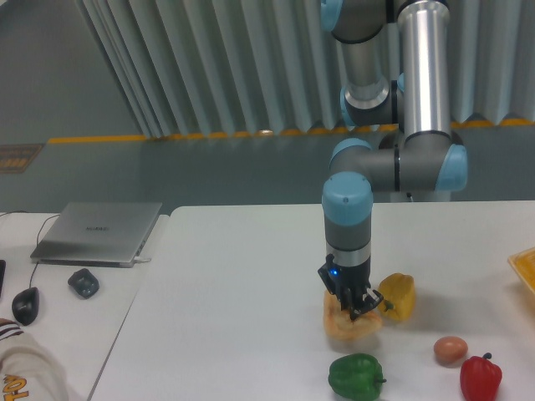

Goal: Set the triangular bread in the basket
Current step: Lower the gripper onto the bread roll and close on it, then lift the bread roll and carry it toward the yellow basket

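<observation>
The triangular bread (344, 327), a golden-brown flaky wedge, hangs just above the white table (234, 284) near its front middle. My gripper (355, 309) points straight down and is shut on the bread's top, hiding part of it. The basket (525, 269) shows only as an orange-yellow corner at the right edge of the view, well to the right of the gripper.
A yellow bell pepper (399, 296) sits right beside the bread. A green pepper (355, 377), a brown egg (450, 350) and a red pepper (481, 377) lie along the front edge. A laptop (99, 231), a small dark object (84, 283) and a mouse (25, 305) rest on the left table.
</observation>
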`<action>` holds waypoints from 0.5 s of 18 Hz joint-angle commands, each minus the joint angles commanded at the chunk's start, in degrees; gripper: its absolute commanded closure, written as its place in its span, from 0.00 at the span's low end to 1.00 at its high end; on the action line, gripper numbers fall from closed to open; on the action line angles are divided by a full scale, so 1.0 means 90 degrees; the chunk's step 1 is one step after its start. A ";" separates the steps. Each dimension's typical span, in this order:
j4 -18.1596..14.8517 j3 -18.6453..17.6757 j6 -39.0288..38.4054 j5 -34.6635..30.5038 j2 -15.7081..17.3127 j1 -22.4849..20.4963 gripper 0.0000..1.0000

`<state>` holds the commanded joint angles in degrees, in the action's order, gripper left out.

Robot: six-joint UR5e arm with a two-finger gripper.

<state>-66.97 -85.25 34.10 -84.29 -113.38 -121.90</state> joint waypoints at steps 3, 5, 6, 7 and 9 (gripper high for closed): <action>-0.0040 0.0000 0.0000 0.0029 0.0156 -0.0039 1.00; -0.0049 0.0048 0.0010 0.0195 0.0293 -0.0156 1.00; -0.0069 0.0068 0.0058 0.0196 0.0351 -0.0243 1.00; -0.0156 0.0078 0.0252 0.0205 0.0429 -0.0380 1.00; -0.0400 0.0078 0.0934 0.0206 0.0625 -0.0527 1.00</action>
<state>-70.56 -84.55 42.51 -82.44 -107.76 -126.64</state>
